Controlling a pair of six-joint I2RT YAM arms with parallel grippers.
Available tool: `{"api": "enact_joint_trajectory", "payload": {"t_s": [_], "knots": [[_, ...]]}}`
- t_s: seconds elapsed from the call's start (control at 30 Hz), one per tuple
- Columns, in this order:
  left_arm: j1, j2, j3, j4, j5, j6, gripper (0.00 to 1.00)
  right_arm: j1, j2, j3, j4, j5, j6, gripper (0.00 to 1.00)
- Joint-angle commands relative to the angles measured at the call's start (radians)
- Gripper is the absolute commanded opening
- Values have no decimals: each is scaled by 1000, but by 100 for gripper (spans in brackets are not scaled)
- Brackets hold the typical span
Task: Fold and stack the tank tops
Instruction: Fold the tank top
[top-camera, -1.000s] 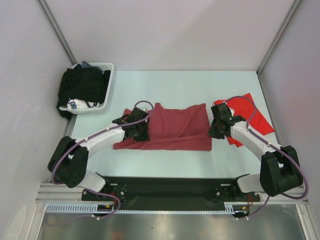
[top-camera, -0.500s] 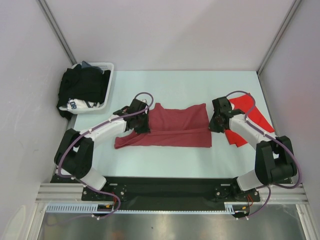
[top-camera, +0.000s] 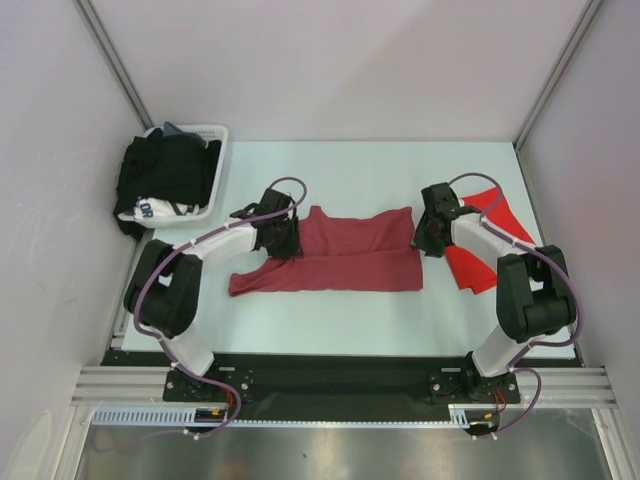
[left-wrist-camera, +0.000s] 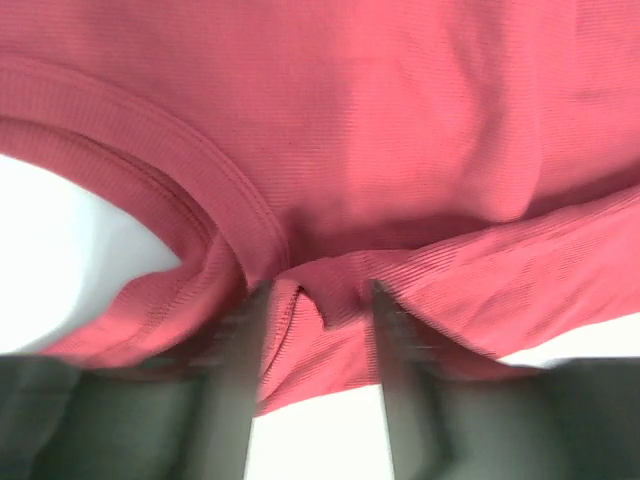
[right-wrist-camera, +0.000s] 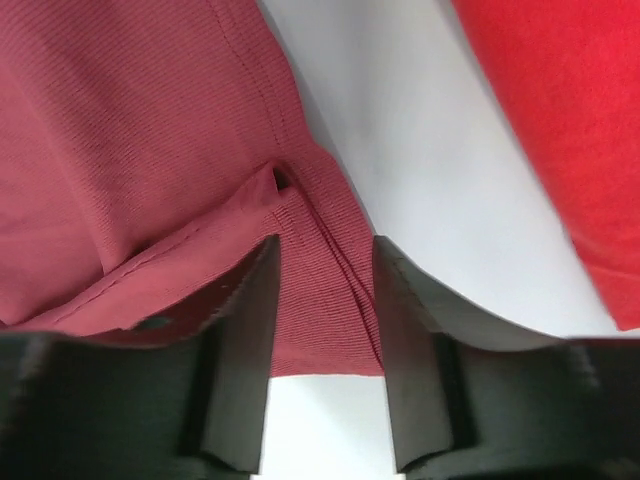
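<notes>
Top external view: the dusty maroon cloth tank top (top-camera: 345, 258), folded into a band, is lying lengthwise left to right. The left gripper (top-camera: 282, 240) and right gripper (top-camera: 432, 238) are hovering at its opposite ends, jaws parted, gripping nothing; the bright red cloth tank top (top-camera: 478, 262) is lying beside the right gripper.

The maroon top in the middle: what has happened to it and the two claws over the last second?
The left gripper and the right gripper carried the folded edge of the maroon top away from the arm bases, then opened and let it go. It now lies folded on the table. The bright red top, the basket and its black garments stayed put.
</notes>
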Motion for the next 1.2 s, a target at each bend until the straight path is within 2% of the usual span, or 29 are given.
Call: {"api": "enact_joint_trajectory", "payload": {"t_s": [0.0, 0.03, 0.07, 0.13, 0.17, 0.23, 0.3, 0.37, 0.53, 0.63, 0.73, 0.83, 0.93, 0.97, 1.03, 1.1, 1.17], "knots": [[9, -61, 22, 3, -53, 24, 55, -11, -30, 12, 43, 5, -32, 48], [9, -87, 13, -1, -82, 25, 67, -13, -44, 1, 54, 2, -38, 49], [9, -145, -13, -4, -97, 27, 73, -13, -60, -20, 54, 2, -40, 54], [9, -250, -44, -10, -126, 34, 85, -14, -122, -47, 63, -6, -52, 59], [9, -283, -73, -14, -136, 37, 87, -14, -145, -79, 63, -18, -57, 63], [9, -372, -101, -42, -146, 39, 88, -13, -218, -119, 66, -40, -69, 63], [9, -426, -158, -51, -133, 31, 88, -10, -298, -201, 74, -87, -61, 59], [8, -508, -242, -34, -79, 2, 88, -5, -343, -254, 79, -112, -54, 52], [6, -693, -408, 55, 5, -74, 88, -5, -447, -390, 103, -150, -34, 50], [6, -740, -457, 70, 19, -85, 88, 0, -449, -409, 122, -164, -31, 54], [6, -748, -472, 64, 21, -88, 88, 16, -409, -415, 151, -178, -23, 62], [6, -739, -486, 71, 27, -101, 88, 44, -360, -421, 187, -166, -3, 63], [6, -718, -514, 102, 45, -122, 88, 62, -303, -420, 215, -138, 15, 55], [6, -713, -524, 110, 51, -125, 87, 64, -292, -416, 217, -127, 17, 48], [6, -698, -535, 128, 53, -142, 87, 69, -269, -413, 212, -95, 21, 42], [6, -690, -546, 134, 50, -159, 87, 72, -274, -418, 206, -83, 24, 24], [6, -678, -555, 142, 56, -176, 86, 72, -303, -433, 194, -68, 31, 0]]}}
